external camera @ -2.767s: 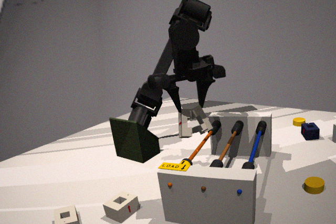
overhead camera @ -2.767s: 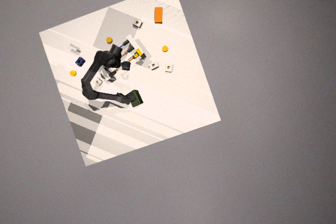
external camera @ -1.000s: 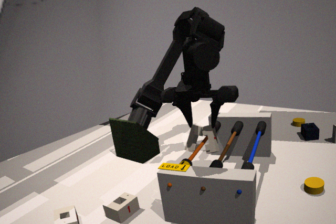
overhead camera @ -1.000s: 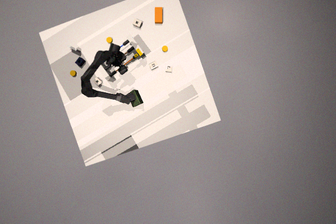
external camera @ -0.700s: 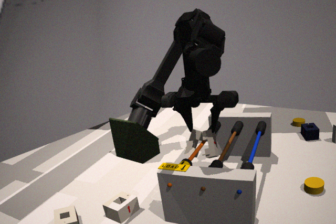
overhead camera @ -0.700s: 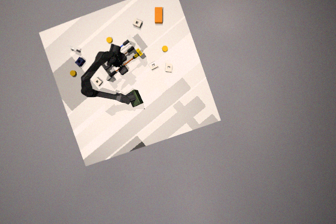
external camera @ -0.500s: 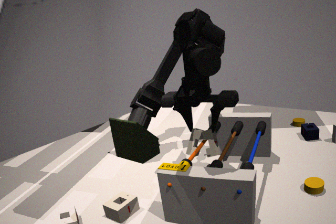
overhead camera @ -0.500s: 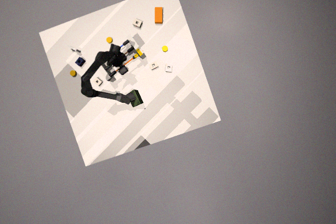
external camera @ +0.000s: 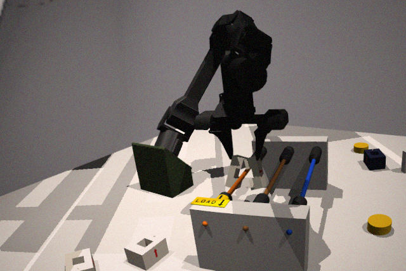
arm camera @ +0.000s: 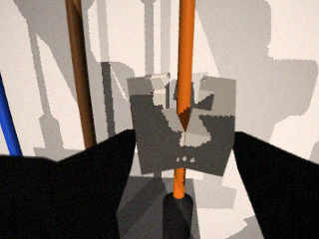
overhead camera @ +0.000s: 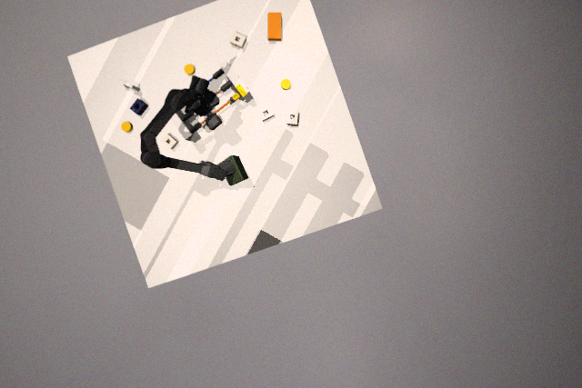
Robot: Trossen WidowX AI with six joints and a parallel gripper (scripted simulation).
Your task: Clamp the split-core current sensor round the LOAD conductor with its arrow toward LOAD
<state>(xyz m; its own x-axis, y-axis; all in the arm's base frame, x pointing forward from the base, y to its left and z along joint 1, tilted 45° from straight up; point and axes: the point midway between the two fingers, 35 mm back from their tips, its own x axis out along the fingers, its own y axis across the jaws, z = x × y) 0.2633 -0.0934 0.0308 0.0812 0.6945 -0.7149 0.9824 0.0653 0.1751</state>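
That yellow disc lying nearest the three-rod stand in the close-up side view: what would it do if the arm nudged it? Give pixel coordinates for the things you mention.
The yellow disc (overhead camera: 189, 69) (external camera: 379, 224) would probably slide rather than tip, since it lies flat and is wider than tall. Its round rim suggests it might roll if stood on edge.

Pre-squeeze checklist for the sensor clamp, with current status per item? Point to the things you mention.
1. Sensor (external camera: 259, 172) (arm camera: 150, 144) held by the end effector (external camera: 245, 158) (arm camera: 183, 137): ok, between both fingers.
2. Right conductor: ok, the sensor is at the orange one (external camera: 238, 181) (arm camera: 185, 55), which runs to the LOAD marker (external camera: 209, 201).
3. Orange conductor between the sensor's halves: ok, it passes between them in the wrist view.
4. Brown conductor (external camera: 275, 176) (arm camera: 80, 75) outside the sensor: ok, off to one side.
5. Arrow toward LOAD: cannot tell, only a small red patch shows.
6. Sensor latched: not ok, halves spread at the bottom.
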